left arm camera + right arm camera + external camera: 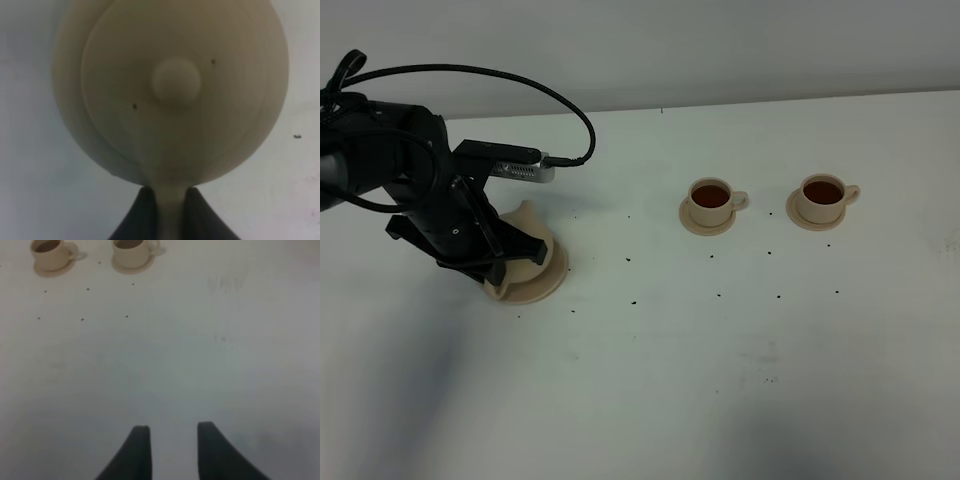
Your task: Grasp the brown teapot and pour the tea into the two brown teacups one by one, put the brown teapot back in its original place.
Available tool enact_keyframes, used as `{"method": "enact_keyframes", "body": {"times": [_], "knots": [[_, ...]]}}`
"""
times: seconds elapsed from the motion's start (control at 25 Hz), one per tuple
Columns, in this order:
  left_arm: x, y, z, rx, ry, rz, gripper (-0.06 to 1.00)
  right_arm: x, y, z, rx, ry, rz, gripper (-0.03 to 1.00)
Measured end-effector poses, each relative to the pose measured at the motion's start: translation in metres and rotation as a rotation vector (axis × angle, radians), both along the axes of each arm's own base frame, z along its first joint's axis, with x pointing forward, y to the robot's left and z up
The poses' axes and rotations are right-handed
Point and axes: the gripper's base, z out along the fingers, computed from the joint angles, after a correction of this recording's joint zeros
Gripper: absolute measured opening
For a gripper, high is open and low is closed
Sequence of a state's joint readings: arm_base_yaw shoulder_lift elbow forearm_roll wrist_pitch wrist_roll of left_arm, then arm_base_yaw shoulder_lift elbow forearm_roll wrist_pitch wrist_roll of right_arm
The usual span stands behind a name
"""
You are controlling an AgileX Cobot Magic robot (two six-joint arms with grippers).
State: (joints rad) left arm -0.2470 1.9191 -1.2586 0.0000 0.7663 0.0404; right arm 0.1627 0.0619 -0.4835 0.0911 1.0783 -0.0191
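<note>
Left claw (167,210): closed on the loop handle of the brown teapot (172,90), seen from directly above its knobbed lid.
Right claw (170,450): jaws apart, holding nothing, above bare desk (200,365).
Brown teapot: stood on its wide saucer (552,280) near the desk's left edge, mostly hidden under the left arm.
Two brown teacups: near cup (711,200) and far cup (823,196) sat side by side on small saucers toward the desk's far right, each holding dark tea, well apart from the teapot.
</note>
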Motion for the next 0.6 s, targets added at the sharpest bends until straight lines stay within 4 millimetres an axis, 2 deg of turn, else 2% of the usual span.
{"method": "enact_keyframes", "body": {"times": [0.6], "knots": [[-0.0014,0.0016,-0.0043,0.020,0.016,-0.014,0.12,0.0000,0.0000,0.0000,0.000,0.000,0.000,0.24]]}}
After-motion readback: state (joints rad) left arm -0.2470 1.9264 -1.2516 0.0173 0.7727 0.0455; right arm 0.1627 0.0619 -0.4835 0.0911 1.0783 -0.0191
